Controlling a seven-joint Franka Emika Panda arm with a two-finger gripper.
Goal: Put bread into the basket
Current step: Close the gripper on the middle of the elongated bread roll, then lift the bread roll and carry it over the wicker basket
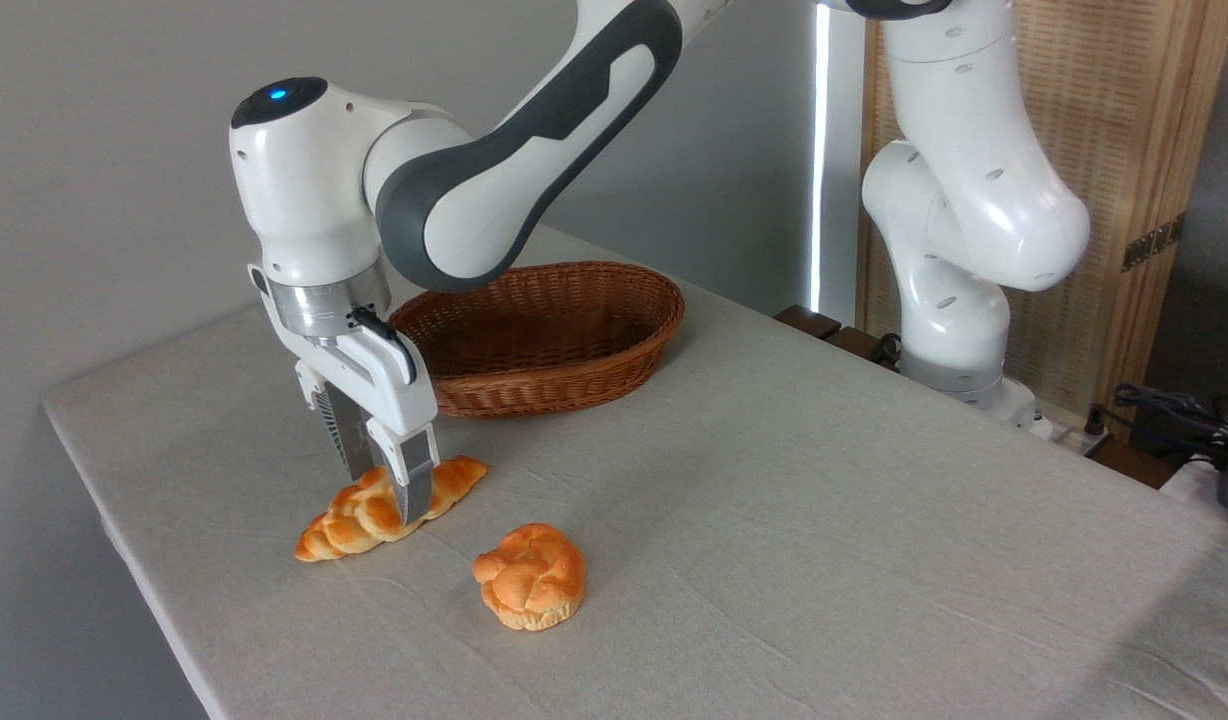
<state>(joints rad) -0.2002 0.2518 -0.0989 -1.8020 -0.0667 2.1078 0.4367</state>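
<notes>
The bread (342,529), a long golden braided loaf, lies on the cloth-covered table at the front left. My gripper (386,495) has come down over the loaf's middle, one finger on each side of it. The jaws stand open, and the near finger (414,490) hides part of the crust. The basket (534,395), an oval of reddish-brown wicker, sits just behind and to the right of the gripper with nothing visible inside it.
A round knotted bun (530,577) rests on the cloth to the right of the loaf. The arm's white base (959,300) stands at the back right. The table's left edge (104,500) runs close to the loaf.
</notes>
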